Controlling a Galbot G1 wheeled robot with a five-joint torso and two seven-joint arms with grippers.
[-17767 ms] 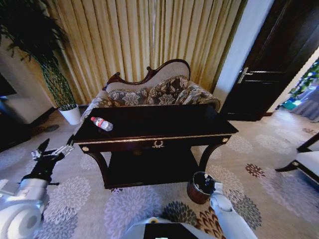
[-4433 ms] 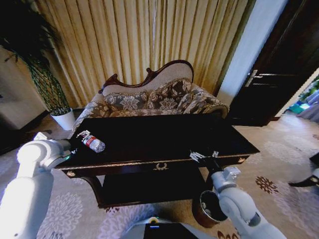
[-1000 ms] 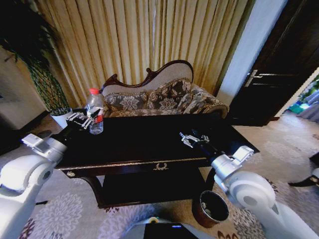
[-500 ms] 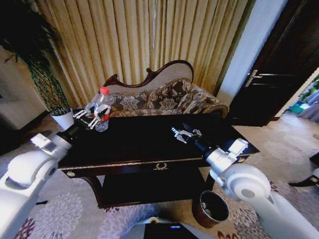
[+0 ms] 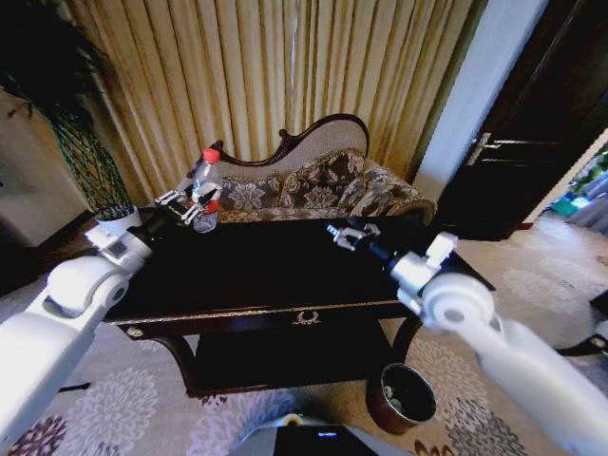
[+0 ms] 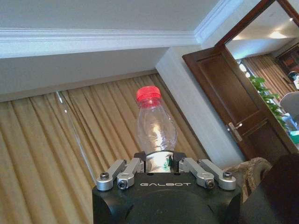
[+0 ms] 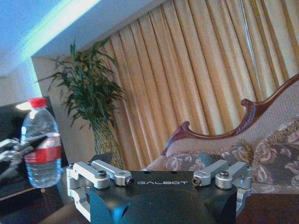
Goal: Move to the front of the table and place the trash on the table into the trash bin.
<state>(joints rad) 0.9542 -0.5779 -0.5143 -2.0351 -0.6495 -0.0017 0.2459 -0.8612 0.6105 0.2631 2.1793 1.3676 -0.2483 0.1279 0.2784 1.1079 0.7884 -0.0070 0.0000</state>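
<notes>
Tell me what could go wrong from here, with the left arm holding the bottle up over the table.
1. The left gripper grips the bottle around the middle of its body, but it could tip or slip during the swing.
2. The trash bin sits on the floor by the table's right front leg, far from the bottle.
3. The open right gripper hovers over the tabletop, possibly in that path.

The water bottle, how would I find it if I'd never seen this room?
Start at the big dark table with gold trim in front of the floral sofa. Look above its far left corner, where the left end effector holds a small clear water bottle upright in the air. Its red cap and red label set it apart; the right end effector, over the table's middle, holds nothing.
</notes>
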